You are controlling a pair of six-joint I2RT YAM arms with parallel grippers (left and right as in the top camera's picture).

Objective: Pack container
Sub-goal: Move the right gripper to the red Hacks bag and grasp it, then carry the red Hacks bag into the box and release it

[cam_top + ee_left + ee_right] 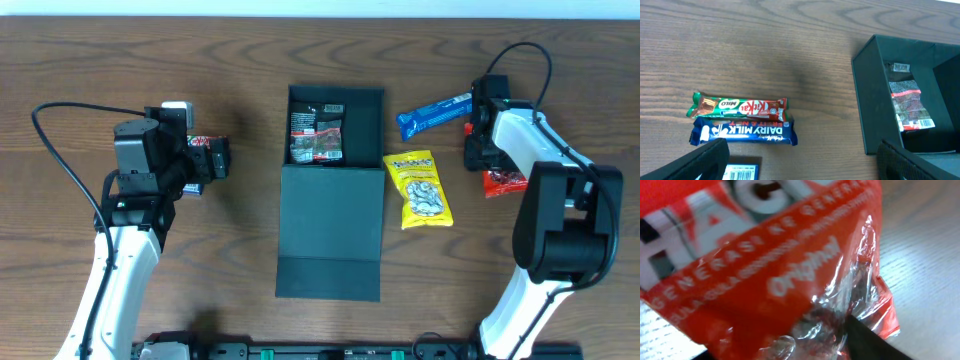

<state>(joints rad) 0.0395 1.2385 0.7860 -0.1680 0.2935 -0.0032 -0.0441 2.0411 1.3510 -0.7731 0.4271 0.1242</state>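
Observation:
The dark teal container [368,118] stands open at the table's middle, its flap lid [330,235] lying flat towards the front. Two dark snack packets lie inside; they also show in the left wrist view [907,105] within the container [872,100]. My left gripper [208,160] is open and empty [805,170], well above a KitKat bar [740,106] and a blue Dairy Milk bar [742,132]. My right gripper [484,160] is down on a red snack packet [503,181]. The packet [765,270] fills the right wrist view, crumpled between the fingers [785,345].
A yellow packet [420,188] lies just right of the lid. A blue packet [433,115] lies right of the container's back. A blue pack with a barcode [742,171] lies under my left gripper. Both arms' cables loop over the table sides.

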